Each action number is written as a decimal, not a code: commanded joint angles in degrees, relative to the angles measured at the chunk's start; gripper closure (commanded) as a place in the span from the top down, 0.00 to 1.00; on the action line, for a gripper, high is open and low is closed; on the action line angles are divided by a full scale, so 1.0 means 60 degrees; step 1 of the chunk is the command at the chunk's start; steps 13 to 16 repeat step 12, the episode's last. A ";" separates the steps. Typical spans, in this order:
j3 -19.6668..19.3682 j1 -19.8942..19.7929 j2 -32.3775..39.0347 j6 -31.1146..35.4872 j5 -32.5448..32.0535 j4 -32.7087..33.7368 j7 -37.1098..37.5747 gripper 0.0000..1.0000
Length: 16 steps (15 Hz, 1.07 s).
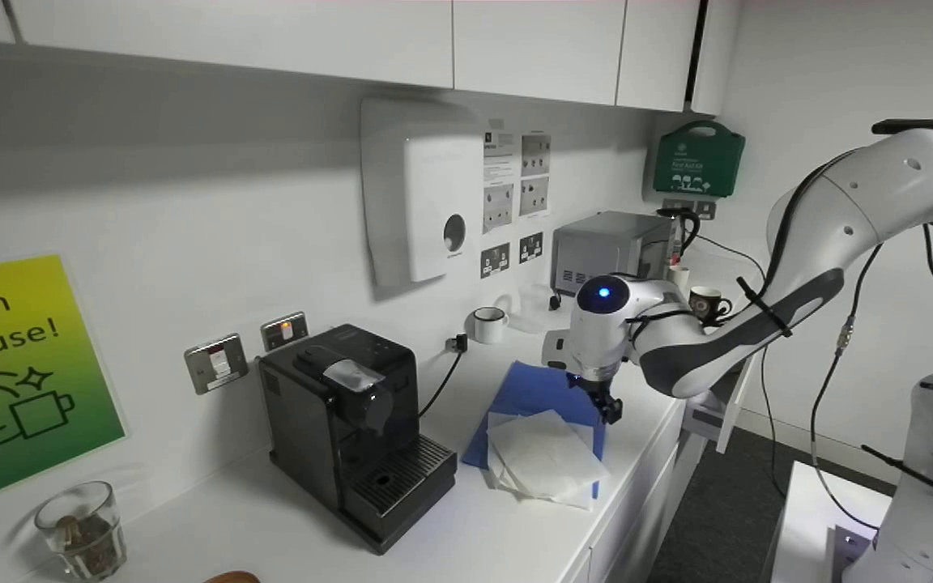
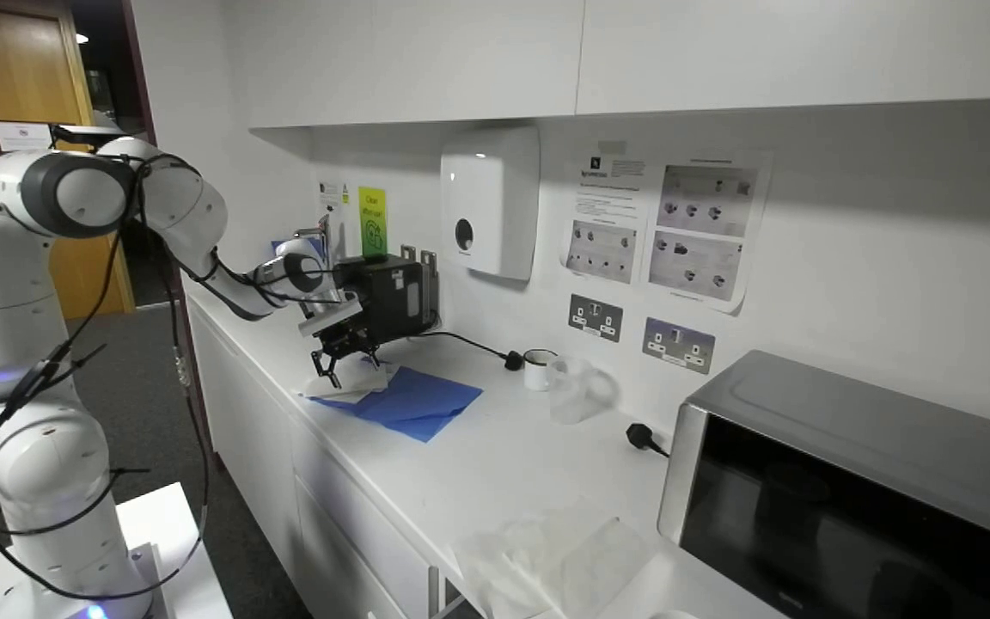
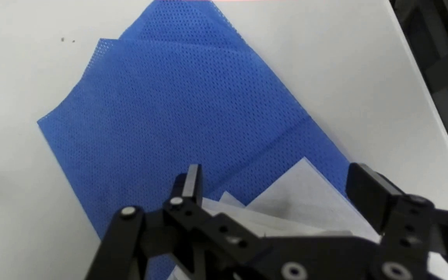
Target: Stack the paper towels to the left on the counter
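White paper towels (image 1: 547, 453) lie on the white counter (image 1: 507, 542) in a loose pile, turned at different angles to one another and partly over a blue cloth (image 1: 525, 393) with a fine pattern of holes. In an exterior view the pile covers the near part of the cloth, just right of a black coffee machine (image 1: 357, 441). The gripper (image 3: 277, 173) hangs over the towels and cloth with its fingers (image 3: 193, 182) spread wide apart; in the wrist view both white and blue show between them. They do not touch the towels. Farther along stands a white mug (image 1: 489, 325) near the wall (image 1: 191, 202), a translucent container (image 2: 570, 391) just beside it. A silver microwave (image 1: 600, 243) is at the far end, and in an exterior view a crumpled translucent sheet (image 2: 564, 559) lies near it. A clear glass (image 1: 82, 530) stands left of the coffee machine, at the near end.
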 commanded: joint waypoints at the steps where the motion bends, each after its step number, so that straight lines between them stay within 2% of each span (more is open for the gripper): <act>1: -0.0266 -0.0328 -0.0953 0.1090 -0.0003 -0.1047 -0.1476 1.00; 5: -0.0629 -0.0430 -0.1356 0.1968 0.0633 -0.1537 -0.2794 1.00; 7: -0.0815 -0.0416 -0.1523 0.2275 0.1484 -0.1730 -0.3350 1.00; 10: -0.0950 -0.0407 -0.1603 0.1918 0.2822 -0.1699 -0.3098 1.00; 11: -0.0751 -0.0398 -0.1156 0.1844 0.2225 -0.1369 -0.2740 1.00; 16: -0.0790 -0.0399 -0.1183 0.1841 0.2465 -0.1377 -0.2739 1.00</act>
